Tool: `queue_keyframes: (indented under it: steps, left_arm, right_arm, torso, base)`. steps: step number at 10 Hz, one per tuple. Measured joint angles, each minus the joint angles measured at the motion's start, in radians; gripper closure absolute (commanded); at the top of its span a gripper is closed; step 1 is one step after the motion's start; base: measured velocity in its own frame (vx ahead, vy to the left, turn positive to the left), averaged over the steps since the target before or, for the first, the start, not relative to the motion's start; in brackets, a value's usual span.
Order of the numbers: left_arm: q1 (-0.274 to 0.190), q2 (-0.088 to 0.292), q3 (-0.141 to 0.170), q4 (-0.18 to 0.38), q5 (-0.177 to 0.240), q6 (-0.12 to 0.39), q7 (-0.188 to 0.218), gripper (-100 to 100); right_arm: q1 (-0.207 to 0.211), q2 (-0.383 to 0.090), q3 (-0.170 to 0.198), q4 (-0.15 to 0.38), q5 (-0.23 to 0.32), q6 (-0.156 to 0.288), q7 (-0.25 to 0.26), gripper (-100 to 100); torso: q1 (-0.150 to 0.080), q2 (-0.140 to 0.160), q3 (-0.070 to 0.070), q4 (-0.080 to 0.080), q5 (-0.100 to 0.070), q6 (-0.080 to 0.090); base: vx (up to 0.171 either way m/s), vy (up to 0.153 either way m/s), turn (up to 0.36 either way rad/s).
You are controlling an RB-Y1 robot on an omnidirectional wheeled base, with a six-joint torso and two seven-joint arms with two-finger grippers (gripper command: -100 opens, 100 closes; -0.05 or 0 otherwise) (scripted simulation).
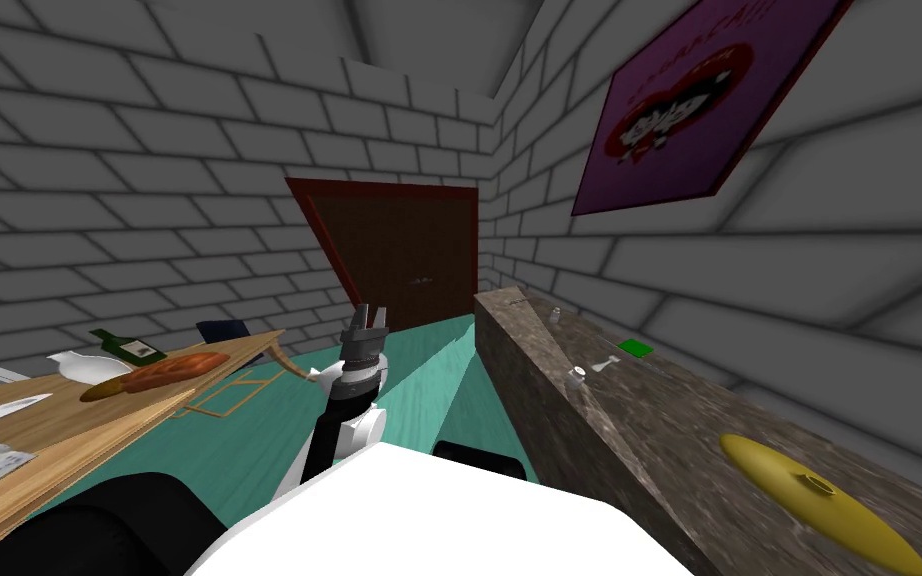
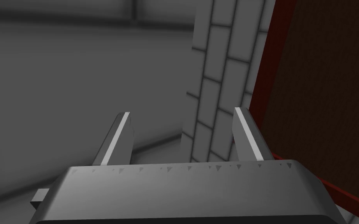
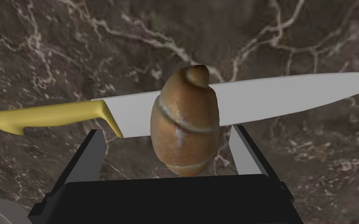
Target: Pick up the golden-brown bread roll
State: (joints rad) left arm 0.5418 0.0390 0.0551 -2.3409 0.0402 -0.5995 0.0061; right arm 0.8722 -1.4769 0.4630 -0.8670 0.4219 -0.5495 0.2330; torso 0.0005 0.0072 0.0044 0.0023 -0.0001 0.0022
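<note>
Reference landmark: the knife (image 3: 276, 95), which lies flat on the dark marbled counter (image 3: 58, 46).

1. Target position. The bread roll (image 3: 184, 122) rests across the knife's blade, just beside the yellow handle. Its long axis crosses the blade at close to a right angle and runs parallel to the right arm's fingers.
2. Working arm. The right gripper (image 3: 168, 130) is the nearer one. It looks straight down at the knife, with the roll in the gap between its fingers (image 3: 249, 151).
3. Finger state. The right fingers are spread wide and hold nothing. Counter shows on both sides of the roll, and the roll sits nearer the finger on the knife's tip side.
4. Judgement. The closing line already crosses the roll's short axis. The next move calls for lowering, not turning, with care that neither finger lands on the blade.
5. Idle arm. The left gripper (image 1: 371, 313) is raised, parted and empty, and is judged well apart from the knife.
</note>
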Motion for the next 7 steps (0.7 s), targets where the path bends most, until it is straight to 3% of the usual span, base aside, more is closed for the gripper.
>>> queue_keyframes:
  steps: [4, 5, 6, 7]
  left_arm:
    - [0.000, 0.000, 0.000, 0.000, 0.000, 0.000, 0.000, 0]
    - [0.000, 0.000, 0.000, 0.000, 0.000, 0.000, 0.000, 0]
    - [0.000, 0.000, 0.000, 0.000, 0.000, 0.000, 0.000, 0]
    - [0.000, 0.000, 0.000, 0.000, 0.000, 0.000, 0.000, 0]
  right_arm:
    - [0.000, 0.000, 0.000, 0.000, 0.000, 0.000, 0.000, 100]
    - [0.000, 0.000, 0.000, 0.000, 0.000, 0.000, 0.000, 0]
    - [0.000, 0.000, 0.000, 0.000, 0.000, 0.000, 0.000, 100]
    - [0.004, -0.008, -0.008, -0.004, -0.002, -0.003, 0.009, 100]
  torso:
    - [-0.001, -0.005, -0.003, -0.001, 0.000, 0.000]
    - [-0.001, -0.005, -0.003, -0.001, 0.000, 0.000]
    - [-0.001, -0.006, -0.003, -0.001, 0.000, 0.000]
    - [0.000, -0.007, -0.004, -0.002, 0.000, 0.003]
  base:
    - [-0.001, 0.000, 0.001]
    - [0.000, 0.000, 0.000]
    - [0.049, -0.002, -0.254]
    - [0.148, -0.001, -0.420]
